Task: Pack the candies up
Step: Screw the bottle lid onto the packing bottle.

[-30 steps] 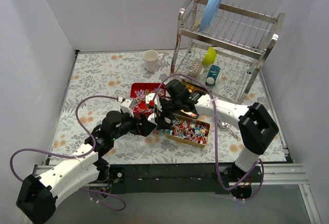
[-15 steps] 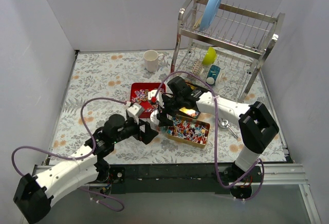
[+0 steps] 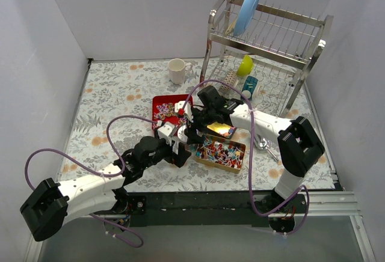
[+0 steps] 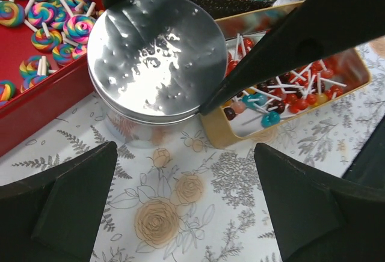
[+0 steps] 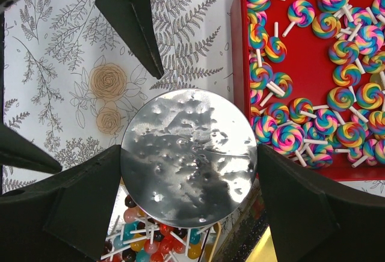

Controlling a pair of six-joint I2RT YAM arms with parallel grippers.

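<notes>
At mid-tabletop the silver tin (image 4: 156, 57) sits hemmed between the red tray (image 3: 160, 102) far-left and the gold tray (image 3: 241, 146) right, both holding candies (image 5: 313, 112). The right gripper (image 5: 189, 154) straddles its lid; whether it clamps, I cannot tell. The left gripper (image 4: 185, 148) gapes released just nearside. Bare tabletop (image 3: 108, 94) lies left.

Bright even light, glaring tin lid (image 4: 156, 57)

Upper right, a metal dish rack (image 3: 264, 51) holds 1 blue plate (image 3: 247, 8); white mug (image 3: 176, 70) upper centre; round silver tin (image 4: 157, 63) at centre.
</notes>
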